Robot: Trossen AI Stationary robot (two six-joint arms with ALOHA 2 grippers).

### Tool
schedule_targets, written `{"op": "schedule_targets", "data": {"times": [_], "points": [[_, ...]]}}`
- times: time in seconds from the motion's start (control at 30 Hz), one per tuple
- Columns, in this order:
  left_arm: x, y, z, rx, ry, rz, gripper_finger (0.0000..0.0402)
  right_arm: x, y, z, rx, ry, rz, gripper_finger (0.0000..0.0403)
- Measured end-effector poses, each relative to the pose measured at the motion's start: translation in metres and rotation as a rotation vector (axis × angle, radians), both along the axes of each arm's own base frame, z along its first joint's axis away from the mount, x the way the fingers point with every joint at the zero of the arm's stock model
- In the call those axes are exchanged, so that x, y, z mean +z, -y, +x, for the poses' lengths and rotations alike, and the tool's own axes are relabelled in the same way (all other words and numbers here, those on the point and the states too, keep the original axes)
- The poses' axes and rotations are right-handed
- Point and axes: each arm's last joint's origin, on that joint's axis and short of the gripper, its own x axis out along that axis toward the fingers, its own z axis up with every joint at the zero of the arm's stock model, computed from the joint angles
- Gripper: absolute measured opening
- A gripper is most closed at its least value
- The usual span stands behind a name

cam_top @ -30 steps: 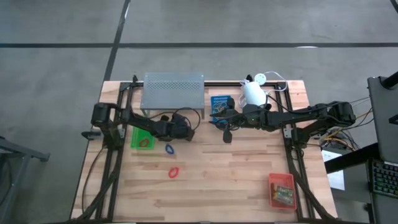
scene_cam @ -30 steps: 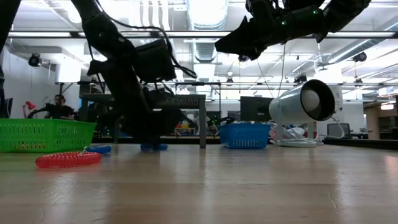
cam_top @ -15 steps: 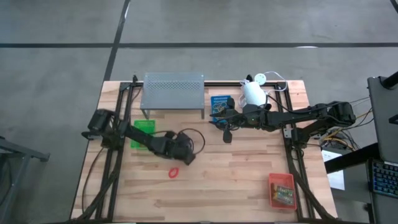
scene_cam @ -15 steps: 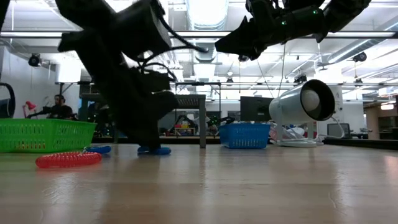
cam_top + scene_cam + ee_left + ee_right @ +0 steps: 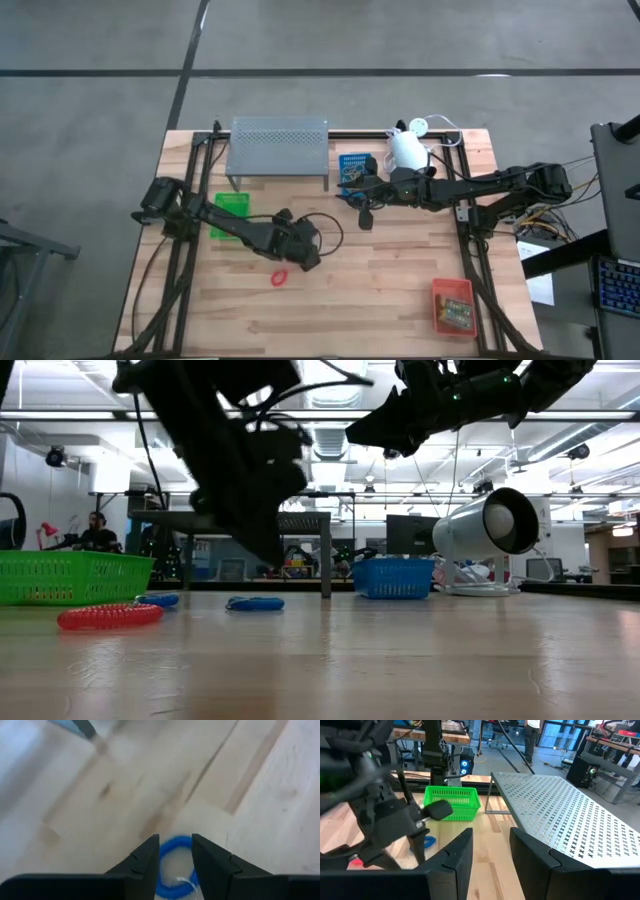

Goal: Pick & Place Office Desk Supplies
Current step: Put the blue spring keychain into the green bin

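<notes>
My left gripper (image 5: 175, 862) hangs unclenched over a small blue coiled plastic loop (image 5: 175, 865), which lies flat on the pale wooden plank table (image 5: 400, 290), its long axis running across the low view. A red coiled loop (image 5: 279, 277) lies near it. The right gripper (image 5: 364, 217) waits raised near the blue mesh tray (image 5: 354, 165), fingers parted.

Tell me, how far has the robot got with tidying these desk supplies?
Looks done: the card boxes lie in the red-orange tray. In hand: the left gripper, open, hovers over the blue loop, which lies on the table, not yet lifted. Left: that loop, a second blue loop and the red loop on bare wood. The right gripper waits, open, near the blue tray.
</notes>
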Motion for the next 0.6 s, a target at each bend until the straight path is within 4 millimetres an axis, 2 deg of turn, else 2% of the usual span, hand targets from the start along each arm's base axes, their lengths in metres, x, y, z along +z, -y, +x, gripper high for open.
{"op": "schedule_targets", "data": {"times": [0.27, 0.6], "points": [[0.028, 0.002, 0.015, 0.016, 0.059, 0.083, 0.0118, 0.000, 0.000, 0.000, 0.000, 0.000, 0.000, 0.0127], [0.042, 0.002, 0.004, 0.002, 0.055, 0.055, 0.0118, 0.000, 0.000, 0.000, 0.000, 0.000, 0.000, 0.0127]]}}
